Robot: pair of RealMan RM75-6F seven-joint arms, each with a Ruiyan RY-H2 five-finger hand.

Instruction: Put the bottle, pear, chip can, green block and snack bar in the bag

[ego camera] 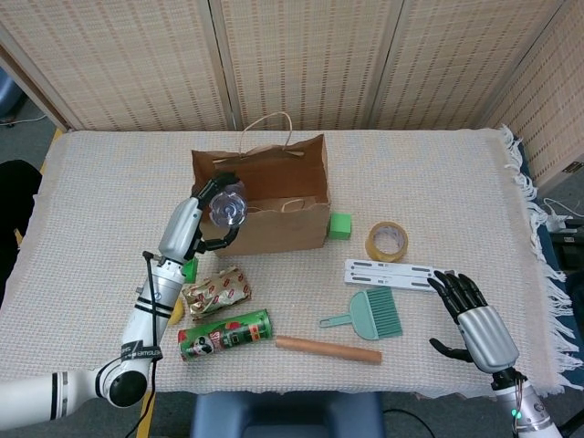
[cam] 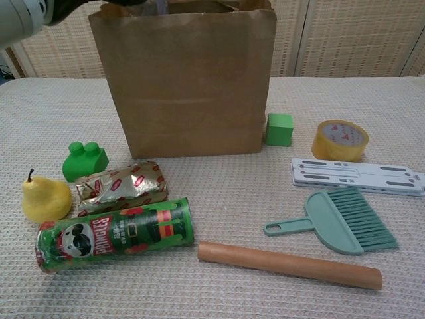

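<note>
The left hand (ego camera: pixel 208 203) holds a clear bottle (ego camera: pixel 226 208) over the open top of the brown paper bag (ego camera: pixel 274 214). The right hand (ego camera: pixel 473 310) hovers near the counter (ego camera: pixel 456 173) edge, fingers spread, holding nothing. In front of the bag lie a snack bar (ego camera: pixel 217 292) and a chip can (ego camera: pixel 224 334) — a green cube (ego camera: pixel 340 225) sits just beside the bag.

You're looking at a brown bag (cam: pixel 189 86), yellow pear (cam: pixel 45 199), green block (cam: pixel 85 160), and green-and-red chip can (cam: pixel 116 234).
</note>
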